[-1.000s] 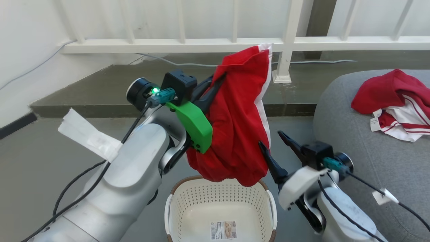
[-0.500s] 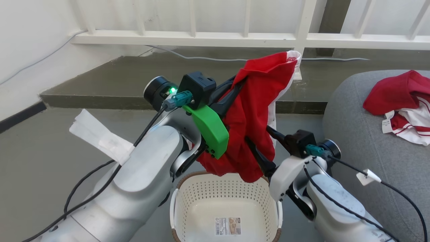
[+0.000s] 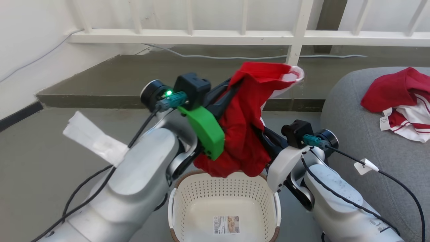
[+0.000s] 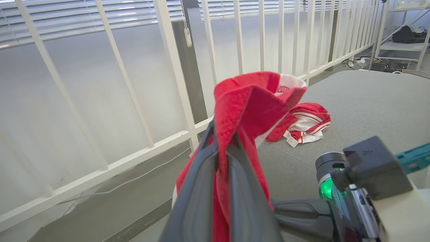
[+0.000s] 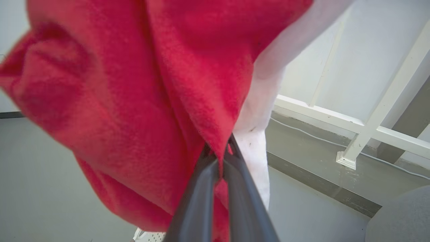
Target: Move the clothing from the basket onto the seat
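Currently left gripper and right gripper clamp the garment, jaws closed; seemingly limp, light; grip bunched folds; seat three o'clock.

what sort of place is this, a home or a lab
Probably a lived-in indoor room, maybe a loft: white slatted railing, large grey woven-fabric cushion seat, bare grey concrete floor.

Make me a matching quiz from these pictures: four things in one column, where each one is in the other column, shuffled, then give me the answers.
Column one:
1. held garment
2. second garment
3. basket
4. railing

Column two:
a. on the floor, nearest the robot
b. lifted, hanging in the air
c. white bars at the back
d. lying on the seat

Pairs: 1-b, 2-d, 3-a, 4-c.
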`<state>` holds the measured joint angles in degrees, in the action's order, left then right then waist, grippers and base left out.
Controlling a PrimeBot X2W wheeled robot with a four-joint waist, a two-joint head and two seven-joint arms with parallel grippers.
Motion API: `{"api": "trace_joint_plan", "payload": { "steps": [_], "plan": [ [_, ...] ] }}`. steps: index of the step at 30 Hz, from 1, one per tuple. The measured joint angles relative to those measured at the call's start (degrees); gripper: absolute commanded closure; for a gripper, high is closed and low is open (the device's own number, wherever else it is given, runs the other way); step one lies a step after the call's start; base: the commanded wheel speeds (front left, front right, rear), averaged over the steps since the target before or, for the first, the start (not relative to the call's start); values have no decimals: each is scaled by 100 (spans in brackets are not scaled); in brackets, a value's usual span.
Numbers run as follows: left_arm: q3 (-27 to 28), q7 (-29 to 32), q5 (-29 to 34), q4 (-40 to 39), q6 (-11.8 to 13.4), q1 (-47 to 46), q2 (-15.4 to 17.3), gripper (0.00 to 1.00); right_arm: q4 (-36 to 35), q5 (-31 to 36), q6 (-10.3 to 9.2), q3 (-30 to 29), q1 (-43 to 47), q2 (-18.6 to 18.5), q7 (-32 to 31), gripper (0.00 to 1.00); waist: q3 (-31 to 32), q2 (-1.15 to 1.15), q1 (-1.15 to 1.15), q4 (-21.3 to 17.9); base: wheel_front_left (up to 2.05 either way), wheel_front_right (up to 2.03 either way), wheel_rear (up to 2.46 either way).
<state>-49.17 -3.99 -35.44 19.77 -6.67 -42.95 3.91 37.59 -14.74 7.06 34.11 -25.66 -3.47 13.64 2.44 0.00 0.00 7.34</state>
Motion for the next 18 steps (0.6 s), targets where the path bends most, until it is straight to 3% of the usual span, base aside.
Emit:
{"api": "trace_joint_plan", "payload": {
  "steps": [6, 8, 9, 10, 11, 12, 18],
  "plan": [
    [156, 42, -227, 110, 147, 293, 207, 100, 109, -124, 0, -12, -40, -1, 2, 100, -20, 0, 0, -144, 0, 0, 0],
    [227, 41, -277, 157, 174, 380, 226, 55, 151, -147, 0, -48, -97, -1, 4, 100, -26, 0, 0, -201, 0, 0, 0],
    [266, 41, -294, 174, 194, 423, 247, 55, 165, -147, 0, -78, -119, 0, 20, 100, -29, 0, 0, -231, 0, 0, 0],
    [281, 41, -309, 187, 216, 460, 272, 40, 179, -147, 0, -107, -133, -1, 20, 100, -32, 0, 0, -261, 0, 0, 0],
    [304, 40, -324, 198, 218, 500, 296, 7, 194, -147, 0, -136, -146, -1, 20, 100, -35, 0, 0, -294, 0, 0, 0],
    [327, 33, -334, 200, 223, 542, 310, 0, 209, -147, 0, -174, -158, 0, 20, 100, -38, 0, 0, -326, 0, 0, 0],
    [452, -81, -366, 202, 275, 677, 434, 0, 277, -163, -14, -385, -230, -97, 27, 100, -59, 0, 0, -532, 0, 0, 0]
  ]
}}
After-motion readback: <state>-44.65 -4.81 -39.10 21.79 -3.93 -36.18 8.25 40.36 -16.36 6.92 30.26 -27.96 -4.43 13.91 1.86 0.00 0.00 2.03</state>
